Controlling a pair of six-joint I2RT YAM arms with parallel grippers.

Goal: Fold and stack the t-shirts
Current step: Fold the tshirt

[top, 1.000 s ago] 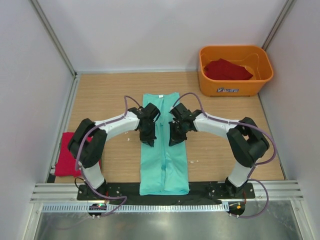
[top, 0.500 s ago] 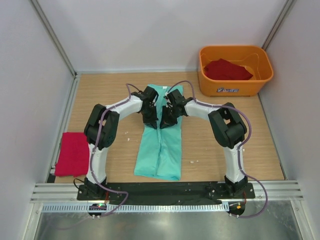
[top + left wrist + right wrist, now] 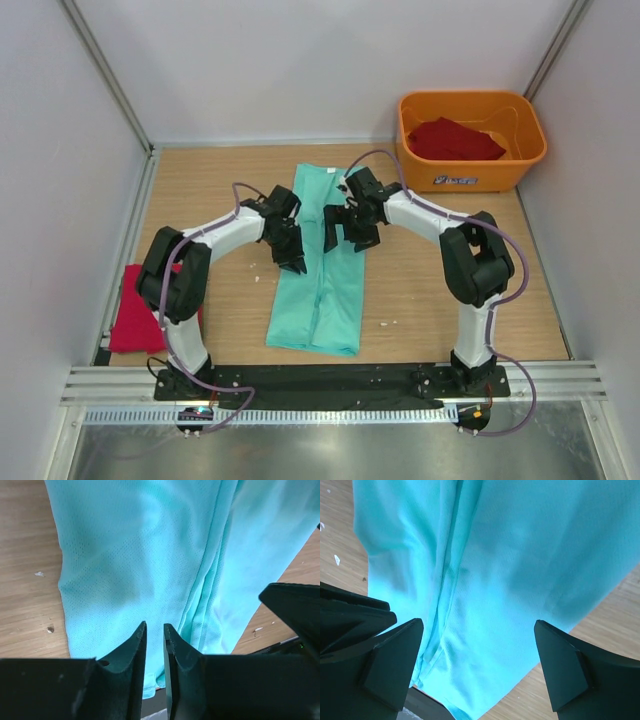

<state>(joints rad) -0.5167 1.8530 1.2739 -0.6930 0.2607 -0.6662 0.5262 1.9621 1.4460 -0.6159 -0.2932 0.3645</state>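
Observation:
A mint-green t-shirt (image 3: 318, 300) lies as a long narrow strip down the middle of the table, folded lengthwise with a seam line along its centre. My left gripper (image 3: 294, 260) hovers over the strip's left edge. Its fingers stand a narrow gap apart with nothing between them, and the green cloth (image 3: 125, 555) shows below. My right gripper (image 3: 342, 236) hangs over the strip's upper right part, wide open and empty, above the cloth (image 3: 520, 555). A folded deep red t-shirt (image 3: 135, 305) lies at the table's left edge. Another red t-shirt (image 3: 455, 138) sits crumpled in the tub.
The orange plastic tub (image 3: 468, 178) stands at the back right corner. White walls close in the table on three sides. A black mounting bar (image 3: 400, 378) runs along the near edge, just past the green strip's lower end.
Both grippers dragged the green t-shirt away from the near edge, then let go. The right one opened wide, the left parted slightly, and the two moved apart.

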